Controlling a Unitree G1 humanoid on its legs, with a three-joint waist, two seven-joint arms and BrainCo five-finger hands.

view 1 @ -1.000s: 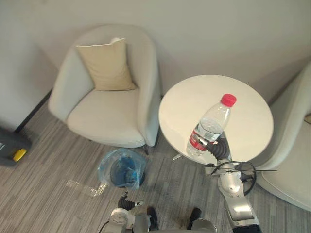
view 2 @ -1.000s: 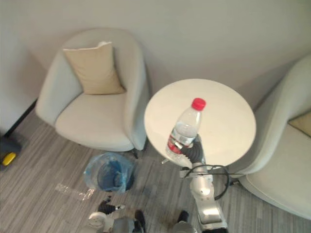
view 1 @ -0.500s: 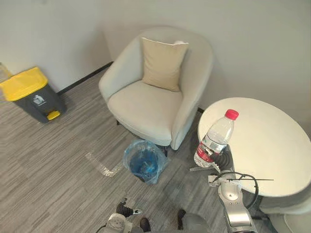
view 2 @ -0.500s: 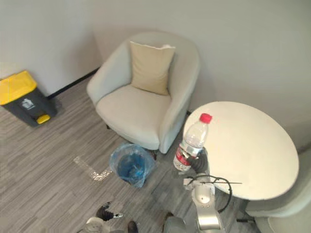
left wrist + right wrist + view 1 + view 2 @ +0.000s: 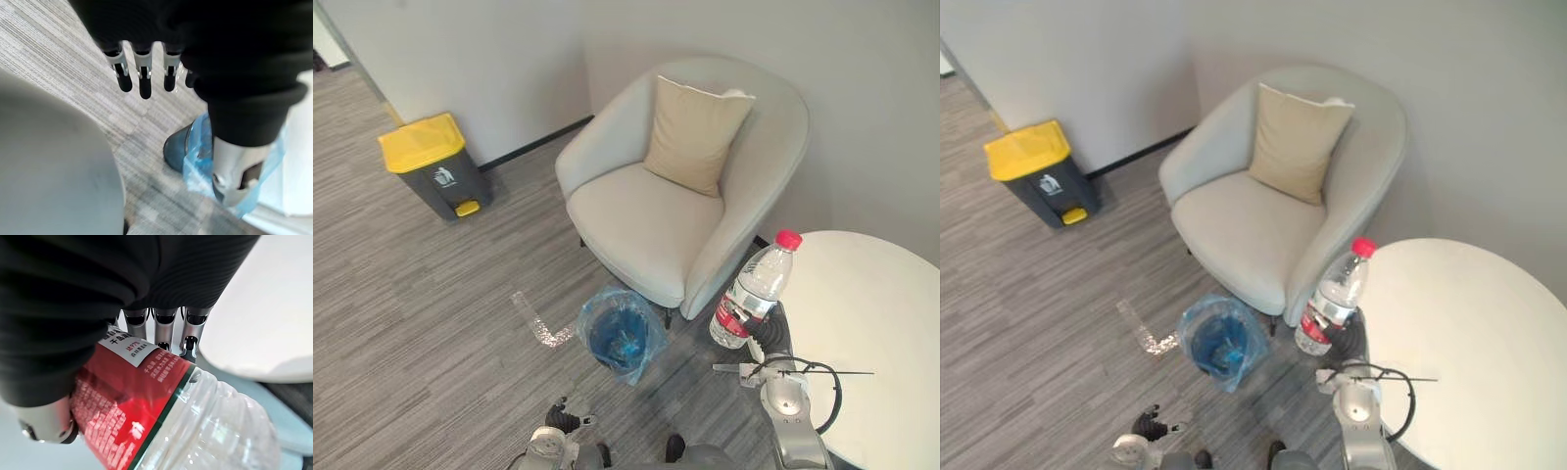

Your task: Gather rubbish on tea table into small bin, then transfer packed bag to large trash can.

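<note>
My view has swung left. My right hand [image 5: 771,338] still grips the bottle [image 5: 754,291] upright at the tea table's [image 5: 871,313] nine-o'clock edge, with the small bin [image 5: 619,336] at its eight o'clock. My left hand [image 5: 142,83] hangs with loose, straight fingers.

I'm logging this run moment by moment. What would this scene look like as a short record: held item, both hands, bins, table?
held item: clear plastic bottle, red cap, red label
right hand: curled round the bottle's lower part, holding it near upright by the table's edge
left hand: low, fingers straight, holding nothing
small bin: on the floor before the armchair, lined with a blue bag
large trash can: grey, yellow lid, by the wall
tea table: round, white, at the robot's right
</note>
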